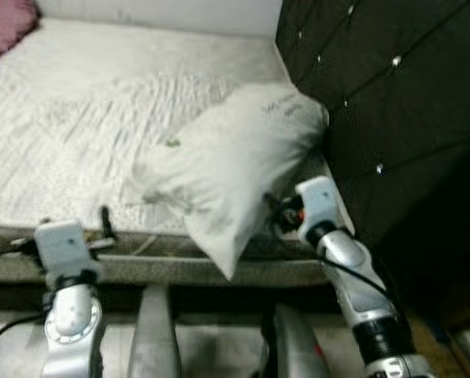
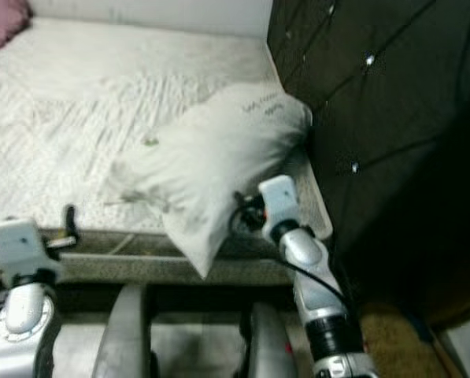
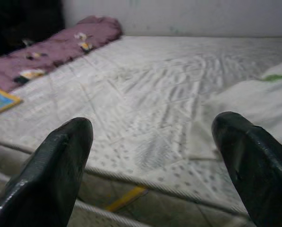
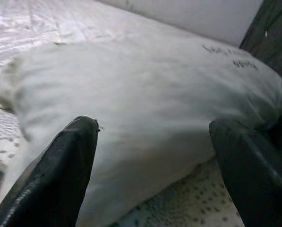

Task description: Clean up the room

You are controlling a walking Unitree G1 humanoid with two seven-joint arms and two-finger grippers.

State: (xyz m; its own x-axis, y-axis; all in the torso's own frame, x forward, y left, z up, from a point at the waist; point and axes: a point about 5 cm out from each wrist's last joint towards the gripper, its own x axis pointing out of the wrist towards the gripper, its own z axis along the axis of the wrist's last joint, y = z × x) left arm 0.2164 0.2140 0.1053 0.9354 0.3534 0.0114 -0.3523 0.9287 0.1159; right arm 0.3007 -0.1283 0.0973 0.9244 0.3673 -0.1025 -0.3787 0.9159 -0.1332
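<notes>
Reaching for pillow (image 1: 227, 169) at bed's (image 1: 77, 102) near right corner by headboard (image 1: 392, 102) | right gripper (image 4: 152, 161) wide, just beside it | left gripper (image 3: 155, 175) wide, idle | risk: overhanging pillow slides off edge if nudged

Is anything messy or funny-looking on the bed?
Yes, the white pillow lies crooked, with one corner hanging over the mattress edge instead of resting flat by the dark headboard. The right gripper is open just in front of it, and the left gripper is open by the mattress edge.
</notes>
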